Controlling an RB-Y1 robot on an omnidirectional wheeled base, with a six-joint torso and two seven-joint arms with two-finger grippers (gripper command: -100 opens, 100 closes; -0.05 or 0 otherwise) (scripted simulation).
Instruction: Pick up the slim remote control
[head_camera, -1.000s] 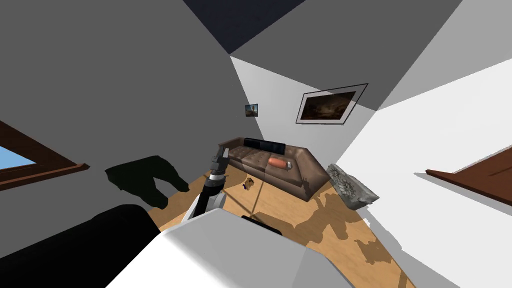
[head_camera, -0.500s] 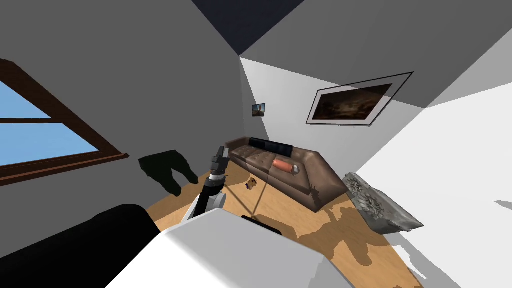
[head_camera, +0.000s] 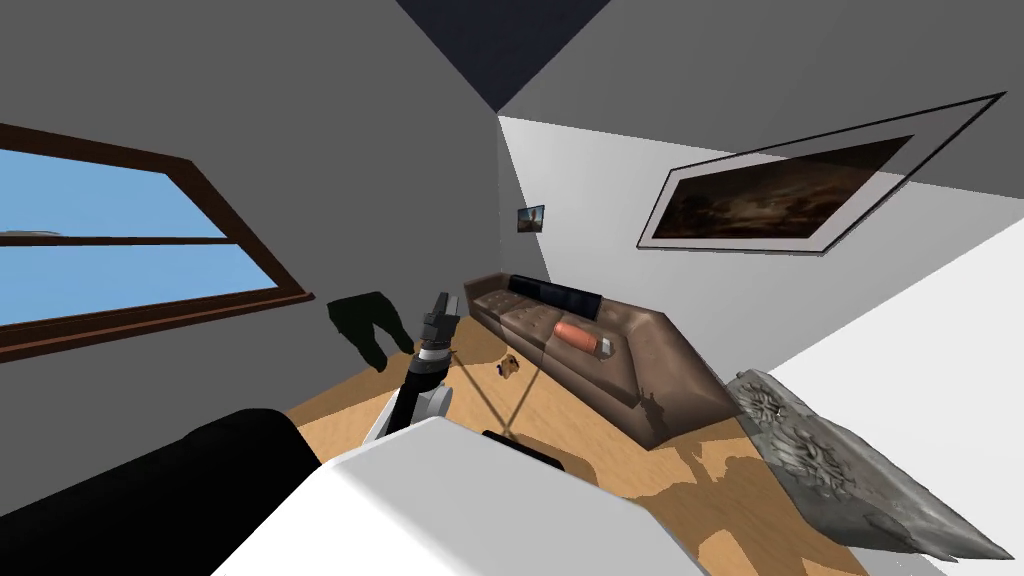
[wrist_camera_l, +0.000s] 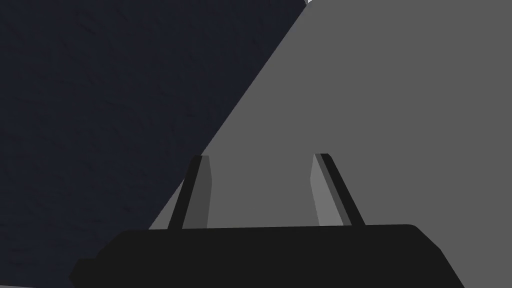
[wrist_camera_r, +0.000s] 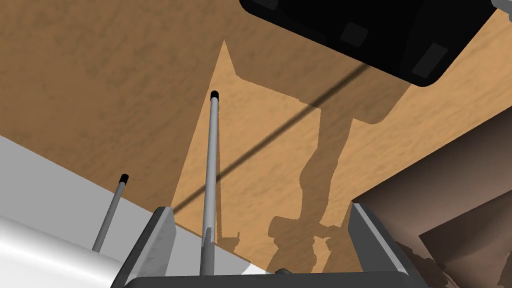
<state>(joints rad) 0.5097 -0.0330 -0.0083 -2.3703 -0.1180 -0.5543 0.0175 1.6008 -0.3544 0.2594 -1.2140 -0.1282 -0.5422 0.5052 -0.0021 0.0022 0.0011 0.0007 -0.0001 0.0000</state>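
Note:
A brown sofa (head_camera: 610, 365) stands along the far wall. On its seat lies an orange bolster (head_camera: 577, 335) with a small light grey object (head_camera: 605, 346) at its end; it is too small to tell whether this is the slim remote. My left gripper (head_camera: 441, 305) is raised in front of me, well short of the sofa. In the left wrist view the left gripper (wrist_camera_l: 261, 157) is open with nothing between its fingers. My right gripper (wrist_camera_r: 261, 210) hangs open over the wooden floor (wrist_camera_r: 280, 165), beside a corner of the sofa (wrist_camera_r: 450, 210).
A small brown toy (head_camera: 510, 365) lies on the floor before the sofa. A dark shape (head_camera: 370, 325) sits by the window wall. A grey carved slab (head_camera: 850, 470) leans at the right. Thin grey rods (wrist_camera_r: 212, 170) and a black block (wrist_camera_r: 360, 35) are near my right gripper.
I have turned: the sofa, pictures and carved slab slid rightward and grew, and more of the window came into view on the left. Both arms keep their pose.

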